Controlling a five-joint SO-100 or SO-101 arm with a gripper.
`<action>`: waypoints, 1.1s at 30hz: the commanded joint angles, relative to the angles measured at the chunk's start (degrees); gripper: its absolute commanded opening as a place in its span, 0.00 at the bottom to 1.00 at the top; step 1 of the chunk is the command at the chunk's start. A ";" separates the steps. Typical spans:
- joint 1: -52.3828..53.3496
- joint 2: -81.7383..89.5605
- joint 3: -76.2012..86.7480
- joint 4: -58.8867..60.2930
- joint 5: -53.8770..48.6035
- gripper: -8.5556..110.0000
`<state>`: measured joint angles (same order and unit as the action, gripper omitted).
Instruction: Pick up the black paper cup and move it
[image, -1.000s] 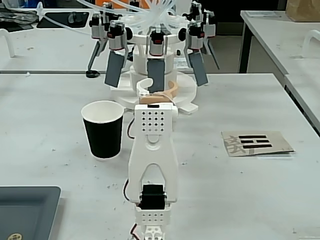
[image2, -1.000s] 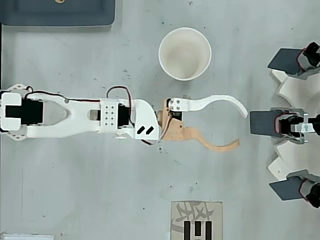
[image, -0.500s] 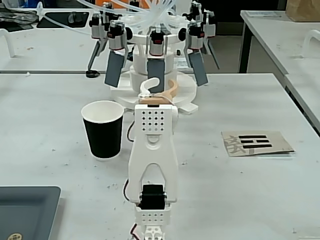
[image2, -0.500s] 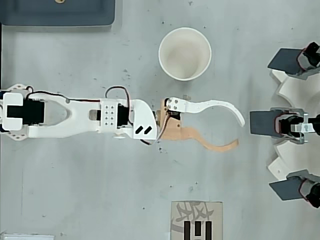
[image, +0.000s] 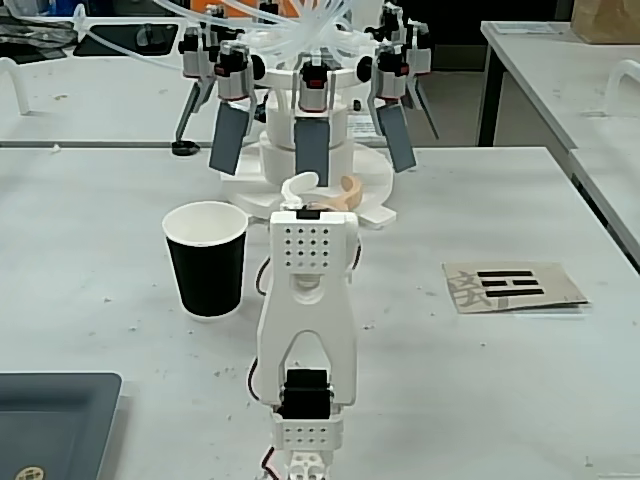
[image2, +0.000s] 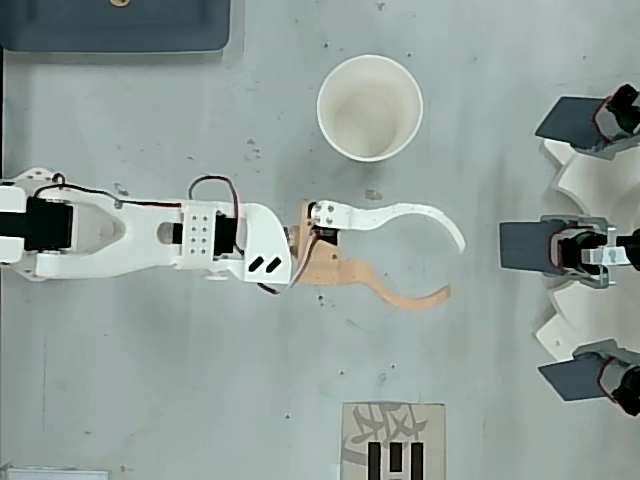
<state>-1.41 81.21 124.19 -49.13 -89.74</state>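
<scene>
A tapered black paper cup (image: 206, 259) with a white rolled rim stands upright on the pale grey table (image: 480, 380), just to the left of the white plastic robot arm (image: 306, 330) in the fixed view; from overhead the cup (image2: 369, 107) shows a clean white inside with nothing in it. The arm reaches out flat across the table in the overhead view, and its gripper (image2: 452, 268) ends in two curved fingers, one white (image2: 420, 214) and one tan (image2: 395, 292), spread wide apart with bare table showing between them, so the jaws are released and grasp nothing. The cup sits near the white finger but clear of it, off to the side of the gripper rather than between the fingers. Beyond the fingertips stands a white round device (image: 308, 135) carrying several dark grey rectangular paddles (image: 312, 148) on small motors, with clear tubing looping above it; in the overhead view its paddles (image2: 524, 246) line the right edge. A flat brown card (image: 512, 286) printed with black bars and a grey character lies on the table to the right of the arm in the fixed view, well apart from the cup. A dark grey tray (image: 50, 420) sits at the lower left corner of that view; only part of it is in the picture, and what I can see of it holds a small round tan disc.
</scene>
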 joint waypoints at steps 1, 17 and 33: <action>0.62 6.06 1.49 -1.85 -0.35 0.13; 0.62 18.37 15.82 -4.48 -0.26 0.21; 0.62 33.66 32.08 -6.68 0.70 0.28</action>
<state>-1.32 110.74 155.65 -54.40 -89.47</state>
